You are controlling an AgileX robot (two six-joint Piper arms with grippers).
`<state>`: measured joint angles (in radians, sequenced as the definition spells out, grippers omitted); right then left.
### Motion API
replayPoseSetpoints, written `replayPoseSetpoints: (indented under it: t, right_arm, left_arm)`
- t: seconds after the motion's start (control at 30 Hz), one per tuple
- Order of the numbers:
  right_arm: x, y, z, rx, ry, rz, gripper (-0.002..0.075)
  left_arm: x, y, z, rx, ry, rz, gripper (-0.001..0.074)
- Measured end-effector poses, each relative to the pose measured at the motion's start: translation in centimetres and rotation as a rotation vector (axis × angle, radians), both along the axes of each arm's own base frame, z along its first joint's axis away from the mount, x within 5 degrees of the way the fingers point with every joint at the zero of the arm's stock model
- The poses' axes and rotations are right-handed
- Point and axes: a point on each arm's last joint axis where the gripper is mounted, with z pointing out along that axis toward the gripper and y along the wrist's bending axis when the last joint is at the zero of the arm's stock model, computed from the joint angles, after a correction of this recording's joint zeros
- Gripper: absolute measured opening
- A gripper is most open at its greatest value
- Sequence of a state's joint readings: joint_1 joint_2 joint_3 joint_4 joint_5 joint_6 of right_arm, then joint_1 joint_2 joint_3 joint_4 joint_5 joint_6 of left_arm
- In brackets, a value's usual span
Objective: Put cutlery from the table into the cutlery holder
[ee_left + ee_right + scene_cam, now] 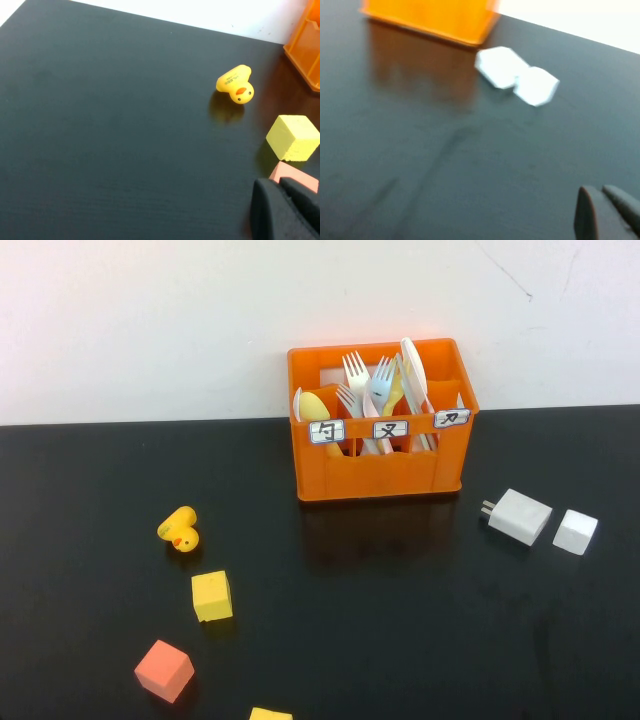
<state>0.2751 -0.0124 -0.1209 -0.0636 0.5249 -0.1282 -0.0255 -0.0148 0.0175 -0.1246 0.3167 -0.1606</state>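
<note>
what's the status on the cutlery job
Left pincer raised by the cubes, right pincer raised near the chargers, both shut, empty. Cutlery all in orange holder. Nothing blocking.

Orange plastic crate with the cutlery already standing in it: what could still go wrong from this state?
The orange plastic crate is crowded: forks and a tall white utensil lean together, so a bump could tip pieces out. No loose cutlery shows on the glossy black table, so another grasp might hit the yellow rubber duck or white charger block. Left gripper hovers in front of the pink cube; right gripper hovers over bare table.
</note>
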Motion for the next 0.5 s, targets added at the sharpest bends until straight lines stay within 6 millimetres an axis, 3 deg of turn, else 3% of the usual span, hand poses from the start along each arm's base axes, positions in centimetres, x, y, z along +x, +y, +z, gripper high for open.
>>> replayPoseSetpoints:
  t: [0.27, 0.5]
  right_arm:
    - [0.5, -0.5, -3.2, 0.154, 0.088, -0.286, -0.0002]
    - [1.0, -1.1, -3.1, 0.18, -0.004, -0.397, -0.0002]
  left_arm:
    - [0.0, 0.0, 0.0, 0.0, 0.002, 0.0, -0.0001]
    - [0.0, 0.0, 0.0, 0.0, 0.002, 0.0, -0.0001]
